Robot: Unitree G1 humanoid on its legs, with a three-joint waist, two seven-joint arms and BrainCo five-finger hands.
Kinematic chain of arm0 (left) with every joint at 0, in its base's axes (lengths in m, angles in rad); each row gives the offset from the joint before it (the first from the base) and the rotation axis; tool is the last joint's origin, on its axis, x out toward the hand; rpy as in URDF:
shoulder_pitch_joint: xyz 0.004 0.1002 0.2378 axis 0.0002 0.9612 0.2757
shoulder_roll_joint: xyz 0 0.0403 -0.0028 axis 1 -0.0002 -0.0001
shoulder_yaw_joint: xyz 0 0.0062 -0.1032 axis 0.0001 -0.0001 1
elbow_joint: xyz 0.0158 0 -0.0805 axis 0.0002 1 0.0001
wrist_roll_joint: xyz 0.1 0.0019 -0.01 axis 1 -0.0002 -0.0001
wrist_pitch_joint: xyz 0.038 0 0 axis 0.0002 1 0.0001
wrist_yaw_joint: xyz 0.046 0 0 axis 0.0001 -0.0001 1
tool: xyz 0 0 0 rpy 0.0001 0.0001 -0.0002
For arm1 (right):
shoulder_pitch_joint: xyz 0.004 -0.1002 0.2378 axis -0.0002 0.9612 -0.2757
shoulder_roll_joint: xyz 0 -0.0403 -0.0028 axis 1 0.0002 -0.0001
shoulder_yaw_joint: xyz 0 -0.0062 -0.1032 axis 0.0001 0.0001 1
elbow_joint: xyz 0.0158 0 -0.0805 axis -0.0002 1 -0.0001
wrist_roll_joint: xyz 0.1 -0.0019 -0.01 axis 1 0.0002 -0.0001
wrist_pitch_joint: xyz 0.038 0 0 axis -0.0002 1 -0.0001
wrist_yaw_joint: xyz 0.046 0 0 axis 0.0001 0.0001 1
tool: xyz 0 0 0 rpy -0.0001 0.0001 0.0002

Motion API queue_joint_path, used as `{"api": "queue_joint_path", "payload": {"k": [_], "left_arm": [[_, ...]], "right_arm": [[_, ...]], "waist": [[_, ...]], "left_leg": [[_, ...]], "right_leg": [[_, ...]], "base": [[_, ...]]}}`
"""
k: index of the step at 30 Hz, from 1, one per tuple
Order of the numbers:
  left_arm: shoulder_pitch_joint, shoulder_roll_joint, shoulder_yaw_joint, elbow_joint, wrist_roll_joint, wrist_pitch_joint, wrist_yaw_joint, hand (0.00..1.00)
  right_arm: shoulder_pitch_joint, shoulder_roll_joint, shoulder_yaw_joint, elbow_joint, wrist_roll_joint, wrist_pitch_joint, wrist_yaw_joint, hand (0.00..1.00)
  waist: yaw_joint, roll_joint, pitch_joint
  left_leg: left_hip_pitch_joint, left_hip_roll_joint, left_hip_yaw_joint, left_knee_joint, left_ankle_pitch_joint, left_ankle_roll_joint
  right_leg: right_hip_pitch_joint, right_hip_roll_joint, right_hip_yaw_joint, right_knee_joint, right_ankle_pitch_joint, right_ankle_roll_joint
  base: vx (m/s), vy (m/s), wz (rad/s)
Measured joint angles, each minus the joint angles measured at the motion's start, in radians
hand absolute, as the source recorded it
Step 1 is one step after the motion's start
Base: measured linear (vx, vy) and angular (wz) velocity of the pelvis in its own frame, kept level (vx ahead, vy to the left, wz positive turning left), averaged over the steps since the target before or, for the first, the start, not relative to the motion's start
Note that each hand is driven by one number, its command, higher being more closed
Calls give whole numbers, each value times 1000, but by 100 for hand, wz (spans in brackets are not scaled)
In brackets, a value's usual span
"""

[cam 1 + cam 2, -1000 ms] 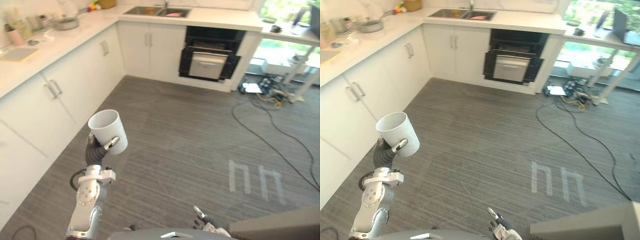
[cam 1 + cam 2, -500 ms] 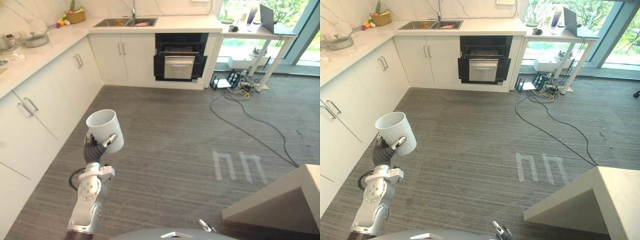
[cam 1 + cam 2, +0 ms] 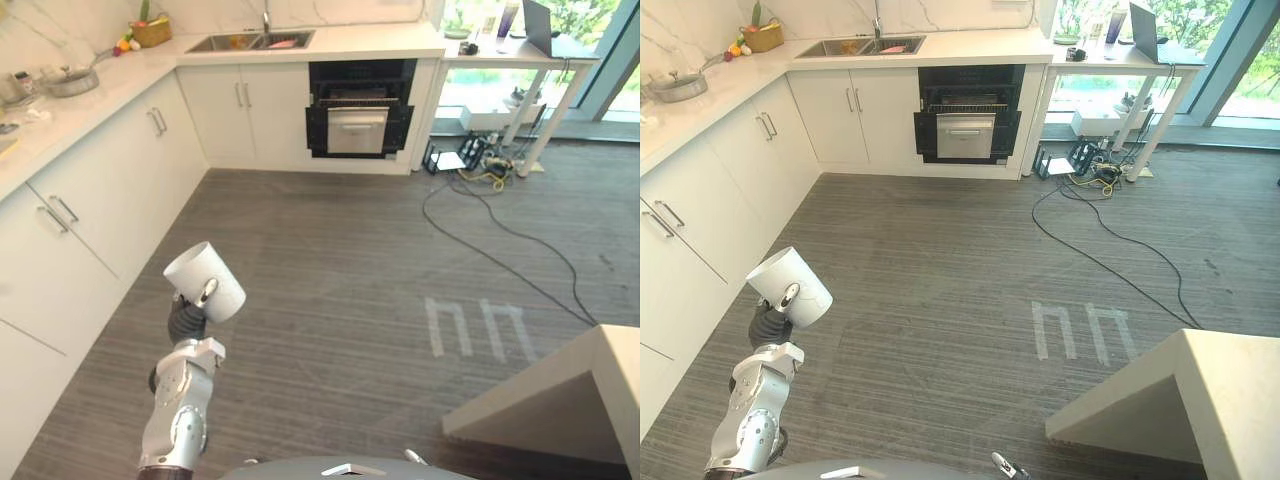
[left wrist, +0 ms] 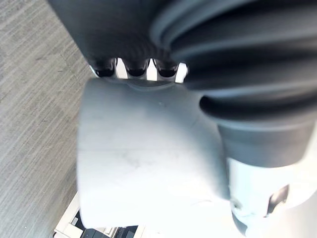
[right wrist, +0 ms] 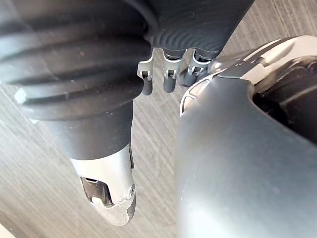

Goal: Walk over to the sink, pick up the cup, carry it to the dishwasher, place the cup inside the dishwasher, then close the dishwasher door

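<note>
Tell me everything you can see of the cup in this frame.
The cup is plain white and smooth, with no handle in sight. It is tilted rather than upright, held in the air above the grey floor by the left hand, whose fingers and thumb wrap its side. Nothing else touches it.

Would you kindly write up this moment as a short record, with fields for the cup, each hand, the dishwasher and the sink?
cup: white cup, tilted, held above the grey floor
left hand: left hand raised in front of the robot, fingers curled round the cup
right hand: right hand low beside the robot, fingers relaxed, holding nothing
dishwasher: black dishwasher in the far cabinets, door open
sink: sink in the far counter, just left of the dishwasher
stage: cup in hand, not yet placed
</note>
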Motion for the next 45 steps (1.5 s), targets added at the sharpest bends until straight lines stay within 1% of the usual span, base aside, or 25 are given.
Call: {"api": "queue_joint_path", "payload": {"k": [4,8,10,11,12,13,14,17,20,21,23,25,26,29,30,31,32,33,34,35,37,40,42,44,45], "left_arm": [[0,0,30,-46,0,12,-50,100],[-3,-1,29,-67,8,17,-120,100],[-1,-3,24,-67,41,17,-150,100],[-1,5,23,-75,61,16,-158,100],[-2,9,22,-77,62,15,-157,100],[-5,18,25,-76,63,12,-154,100],[-15,36,22,-74,67,10,-153,100],[-79,64,-8,-20,88,1,-151,100],[-129,86,-56,-5,97,-5,-140,100],[-126,97,-58,-6,97,-11,-140,100],[-104,97,-51,5,92,-11,-144,100],[-86,67,-77,21,89,-11,-164,100],[-93,51,-86,21,89,-13,-172,100],[-96,16,-114,33,93,-14,-173,100],[-98,2,-147,35,98,-14,-174,100],[-102,-2,-178,35,98,-14,-176,100],[-101,-2,-181,35,98,-14,-179,100],[-113,-1,-171,35,97,-13,-179,100],[-122,1,-157,34,96,-12,-178,100],[-122,0,-146,33,96,-12,-178,100],[-96,-1,-119,19,96,-12,-164,100],[-12,-10,-120,-51,97,-12,-141,100],[1,-13,-126,-62,92,-16,-141,100],[14,-12,-119,-61,61,-45,-142,100],[16,-9,-105,-60,55,-50,-143,100]], "right_arm": [[-2,5,-1,0,0,-38,-31,0],[-1,4,-36,-7,-29,-57,-61,0],[5,-4,-65,-48,-28,-89,-63,0],[6,-3,-81,-69,-28,-112,-60,0],[8,0,-90,-74,-29,-124,-57,0],[-2,21,-95,-78,-31,-142,-51,0],[-9,51,-93,-81,-38,-162,-49,0],[-12,92,-89,-112,-42,-175,-39,0],[-21,92,-87,-121,-40,-150,-42,0],[-9,88,-78,-116,-44,-137,-52,0],[33,97,-82,-100,-42,-124,-60,0],[47,68,-92,-79,-28,-118,-73,0],[51,69,-108,-77,-24,-118,-84,0],[53,80,-144,-73,-18,-115,-103,0],[62,80,-164,-74,-32,-121,-101,0],[72,76,-178,-75,-53,-137,-96,0],[76,73,-178,-75,-60,-148,-93,0],[73,70,-174,-78,-67,-177,-85,0],[60,66,-169,-81,-62,-204,-75,0],[50,59,-160,-85,-49,-214,-71,0],[11,37,-83,-165,-8,-249,-56,0],[-69,26,34,-352,31,-298,-65,0],[-97,37,41,-399,56,-330,-79,0],[-87,26,40,-438,74,-354,-103,0],[-90,27,40,-438,79,-357,-106,0]], "waist": [[6,-3,0],[12,-36,-9],[23,-39,-8],[22,-46,-4],[21,-45,-3],[20,-35,-5],[18,-47,-3],[-8,-53,11],[-28,-32,59],[-30,-47,70],[-37,-79,71],[-48,7,52],[-43,27,46],[-26,19,51],[-29,33,50],[-37,53,41],[-39,58,37],[-38,54,38],[-34,39,44],[-34,30,50],[-22,12,58],[-11,14,56],[-1,13,58],[1,17,55],[0,9,57]], "left_leg": [[-40,4,-4,88,-63,6],[-71,-18,-31,275,-214,22],[-47,-57,-49,278,-247,28],[-18,-75,-71,255,-249,46],[-6,-79,-83,243,-249,51],[25,-76,-102,219,-250,53],[44,-69,-119,192,-241,41],[94,-62,-173,126,-234,29],[168,-42,-202,113,-262,-3],[201,-44,-204,122,-298,-31],[277,-43,-233,145,-373,-63],[291,40,-251,174,-445,0],[308,57,-252,187,-464,48],[209,125,-227,545,-370,14],[136,195,-235,720,-259,3],[55,266,-250,850,-68,8],[22,296,-246,891,47,25],[-75,331,-235,1029,47,43],[-176,338,-193,1131,-65,50],[-211,332,-164,1132,-112,48],[-264,275,-79,848,-201,1],[-257,152,-90,176,-137,-125],[-295,146,-80,135,-126,-120],[-248,119,-98,155,-126,-97],[-244,106,-126,179,-74,-62]], "right_leg": [[-25,-51,-65,110,-38,13],[-48,-197,-114,417,-184,59],[-153,-315,-79,725,-163,-3],[-236,-366,-4,897,-76,-50],[-280,-373,44,960,-53,-37],[-336,-346,94,1018,-124,-2],[-376,-298,102,996,-179,-7],[-476,-170,142,771,-208,-5],[-539,-98,225,445,-33,21],[-534,-91,219,324,30,24],[-506,-90,239,351,62,39],[-516,-24,233,450,64,27],[-535,0,248,521,42,-12],[-508,-3,244,625,-22,-70],[-446,25,217,584,-39,-74],[-378,62,194,508,-49,-76],[-341,79,189,457,-51,-77],[-288,94,193,372,-44,-81],[-246,94,210,313,-35,-94],[-222,93,219,288,-29,-97],[-163,85,239,241,-21,-98],[-151,70,285,279,-55,-73],[-134,62,297,319,-96,-42],[-80,40,307,407,-222,-13],[-77,27,316,452,-273,-16]], "base": [[102,53,4],[215,126,45],[179,165,45],[158,134,34],[268,157,40],[254,37,39],[253,24,42],[247,-66,60],[362,-208,46],[293,-199,20],[435,-283,32],[494,-352,41],[386,-311,23],[280,-313,-8],[324,-277,26],[357,-241,27],[413,-184,16],[410,-166,3],[400,-164,2],[365,-178,5],[375,-172,-27],[383,-70,-54],[498,47,-36],[418,172,-21],[375,260,-36]]}}
